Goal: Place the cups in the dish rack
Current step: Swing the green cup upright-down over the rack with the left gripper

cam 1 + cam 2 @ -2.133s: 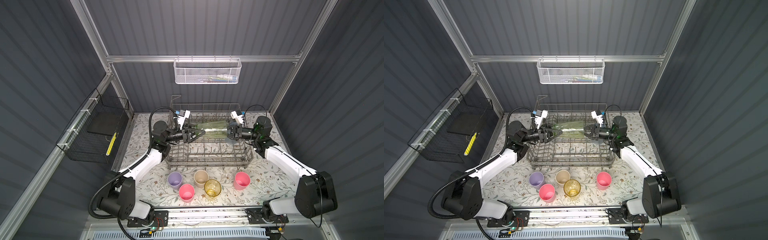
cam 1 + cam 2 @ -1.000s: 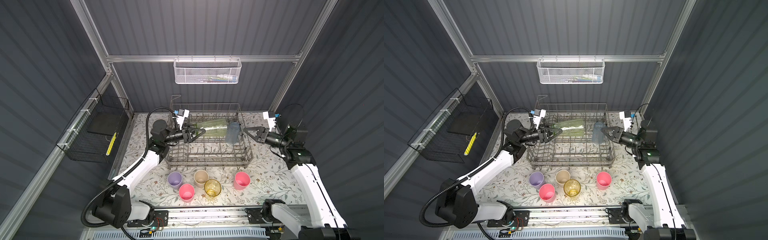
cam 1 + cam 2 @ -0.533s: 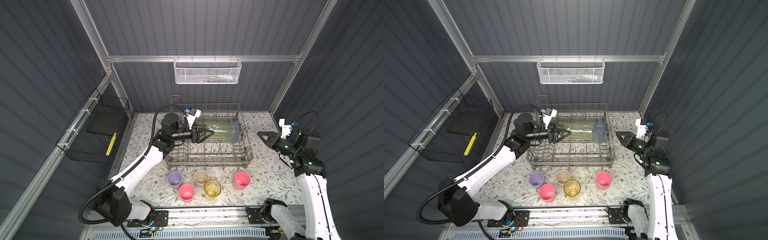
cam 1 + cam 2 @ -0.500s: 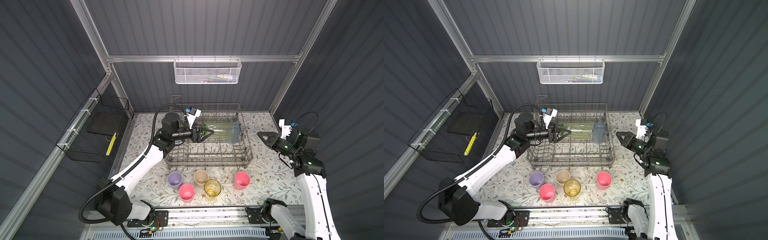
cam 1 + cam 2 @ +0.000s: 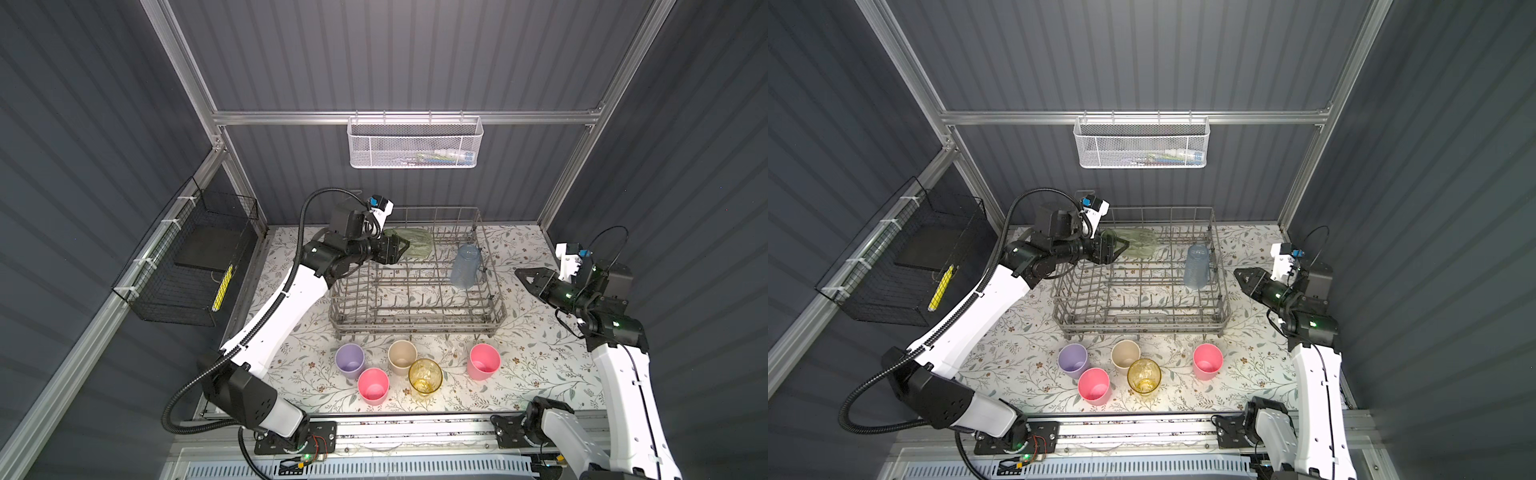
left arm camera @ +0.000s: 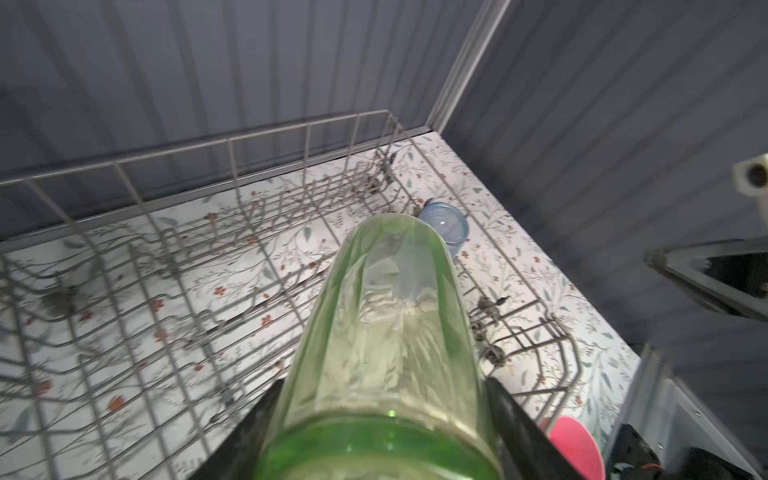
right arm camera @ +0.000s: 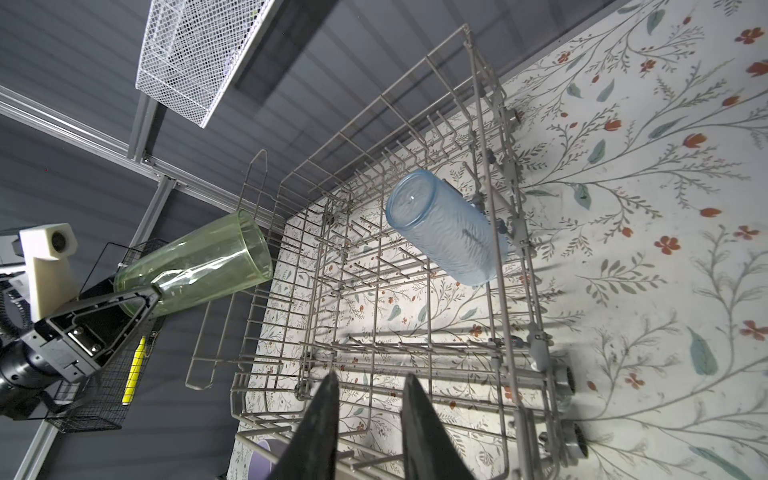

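We see the left gripper [image 5: 400, 250] pinching the green cup [image 5: 417, 245] above the far-left corner of the rack [image 5: 415, 322]. The right gripper [image 5: 518, 273] stands slightly parted.

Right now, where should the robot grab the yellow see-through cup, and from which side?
Probably its rim, from above. The amber cup stands upright with its mouth open, so one tool finger can slip inside and pinch the wall. Take the rim's right part as seen in a top view: the beige cup crowds its far-left side, and the right side is free.
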Motion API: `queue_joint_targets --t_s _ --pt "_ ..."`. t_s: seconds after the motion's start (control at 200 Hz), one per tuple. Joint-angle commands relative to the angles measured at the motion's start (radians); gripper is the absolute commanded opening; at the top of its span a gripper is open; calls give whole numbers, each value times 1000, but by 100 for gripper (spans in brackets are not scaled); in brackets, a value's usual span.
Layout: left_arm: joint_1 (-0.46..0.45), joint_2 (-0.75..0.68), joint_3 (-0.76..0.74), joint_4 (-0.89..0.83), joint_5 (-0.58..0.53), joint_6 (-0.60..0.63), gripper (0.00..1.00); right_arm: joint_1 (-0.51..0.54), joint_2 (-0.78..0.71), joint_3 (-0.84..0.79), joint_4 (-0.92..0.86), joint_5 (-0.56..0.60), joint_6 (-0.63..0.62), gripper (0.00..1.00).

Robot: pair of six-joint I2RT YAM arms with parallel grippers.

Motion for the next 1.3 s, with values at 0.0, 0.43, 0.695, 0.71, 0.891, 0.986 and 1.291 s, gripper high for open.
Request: queue_joint_targets --t_s 0.0,0.43,0.695,0.71,0.891,0.986,1.291 --pt "5 65 109 -216 -158 55 51 -3 -5 -22 0 21 -27 29" --pt "5 244 263 -469 -279 71 49 -3 13 -41 10 35 -45 29" --pt "5 263 262 -453 -313 79 49 -3 33 -48 28 27 -37 29" --pt "5 267 263 -453 -312 79 49 -3 33 -49 28 26 -38 29" --pt "5 316 288 -453 -296 86 49 -3 42 -47 33 18 -38 29" --pt "5 346 312 -425 -292 91 50 -3 44 -47 33 17 -40 29" --pt "5 461 405 -436 -287 104 49 -3 49 -51 34 19 -42 29"
